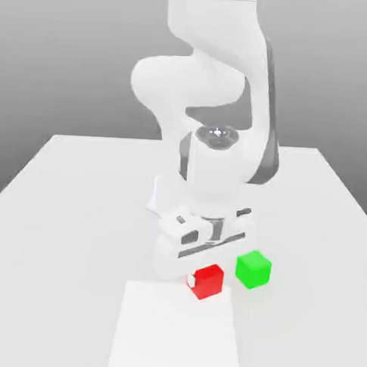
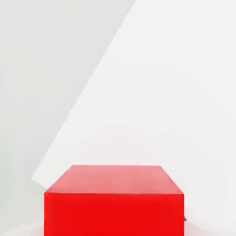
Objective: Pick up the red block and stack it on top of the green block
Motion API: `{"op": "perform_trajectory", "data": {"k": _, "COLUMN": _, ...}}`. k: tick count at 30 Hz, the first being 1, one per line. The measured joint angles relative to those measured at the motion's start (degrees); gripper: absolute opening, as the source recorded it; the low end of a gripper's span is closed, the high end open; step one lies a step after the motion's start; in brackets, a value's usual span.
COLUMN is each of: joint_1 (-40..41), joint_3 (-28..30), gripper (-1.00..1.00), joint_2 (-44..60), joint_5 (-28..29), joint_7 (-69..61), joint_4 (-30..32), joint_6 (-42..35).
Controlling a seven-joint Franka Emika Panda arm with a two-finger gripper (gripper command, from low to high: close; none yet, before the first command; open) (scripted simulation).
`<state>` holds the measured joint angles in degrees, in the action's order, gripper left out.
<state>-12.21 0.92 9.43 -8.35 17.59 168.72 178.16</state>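
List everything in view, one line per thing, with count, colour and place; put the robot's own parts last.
red block: one, bright red, on the table at the far edge of the lighter sheet, directly under the gripper; it also shows close up in the hand view.
green block: one, bright green, on the table just to the exterior view's right of the red block, apart from it.
sheet: one, lighter white rectangle, flat on the table's near part.
table: one, white, under everything.
arm: one, white with grey, reaching down over the table's middle.
gripper: one, white, down at the red block.
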Motion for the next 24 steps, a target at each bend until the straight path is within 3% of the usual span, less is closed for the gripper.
{"op": "perform_trajectory", "data": {"k": 19, "joint_1": 1.76, "joint_3": 0.65, "gripper": -1.0, "joint_2": -17.89, "joint_5": 8.68, "joint_7": 6.3, "joint_4": 2.58, "joint_6": -15.34}}
{"op": "perform_trajectory", "data": {"k": 24, "joint_1": -0.39, "joint_3": -0.9, "gripper": -1.0, "joint_2": -20.74, "joint_5": 5.91, "joint_7": 10.23, "joint_4": 2.82, "joint_6": -17.76}}
